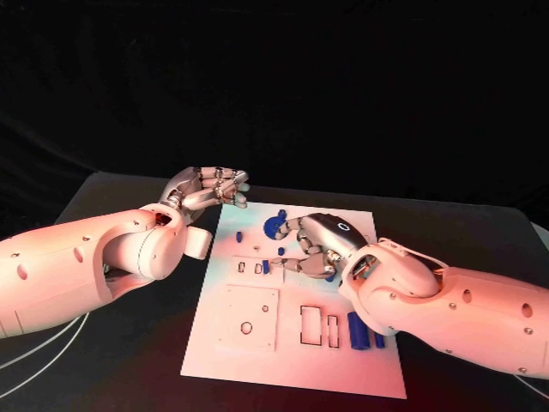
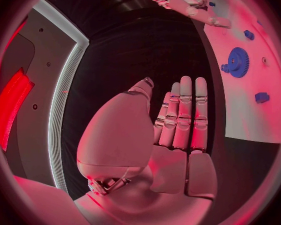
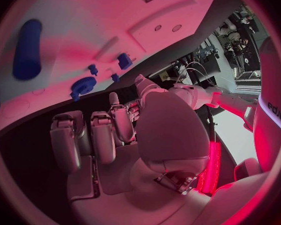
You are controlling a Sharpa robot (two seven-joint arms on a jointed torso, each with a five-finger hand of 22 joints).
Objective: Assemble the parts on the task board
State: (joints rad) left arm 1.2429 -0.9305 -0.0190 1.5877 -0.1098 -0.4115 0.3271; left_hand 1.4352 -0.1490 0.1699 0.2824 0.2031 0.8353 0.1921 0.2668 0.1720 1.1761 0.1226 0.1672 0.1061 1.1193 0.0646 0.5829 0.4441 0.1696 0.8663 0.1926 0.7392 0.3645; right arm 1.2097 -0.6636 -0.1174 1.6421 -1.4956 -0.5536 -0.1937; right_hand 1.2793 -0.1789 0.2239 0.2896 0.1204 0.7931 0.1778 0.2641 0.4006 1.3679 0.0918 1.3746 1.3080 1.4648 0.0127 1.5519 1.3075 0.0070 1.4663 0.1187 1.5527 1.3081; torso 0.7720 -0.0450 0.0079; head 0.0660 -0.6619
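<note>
My left hand (image 1: 210, 187) hovers just off the far left corner of the task board (image 1: 232, 339), over the black table (image 1: 473, 225), and it holds nothing. In the left wrist view the fingers (image 2: 181, 115) stand straight and side by side, thumb apart, palm bare, so it is open.

My right hand (image 1: 314, 245) hangs over the middle of the board, fingers curled downward toward the plate. In the right wrist view those fingers (image 3: 90, 140) bend in over the palm with nothing plainly between them; whether a fingertip touches a part beneath, I cannot tell.

Now the parts. A blue gear (image 1: 276, 227) lies on the far half of the board, just beside my right hand on its left side; the left wrist view shows its toothed rim clearly (image 2: 238, 62). A small blue block (image 1: 265, 267) sits among the little cut-outs left of my right hand. Near the board's near right edge, blue pegs (image 1: 356, 330) lie lengthwise next to the narrow rectangular slots, partly tucked under my right forearm. In the right wrist view a long blue cylinder (image 3: 27, 49) lies flat on the white plate, well apart from the gear.

A raised square panel (image 1: 246, 316) with holes takes the near left part of the board.
</note>
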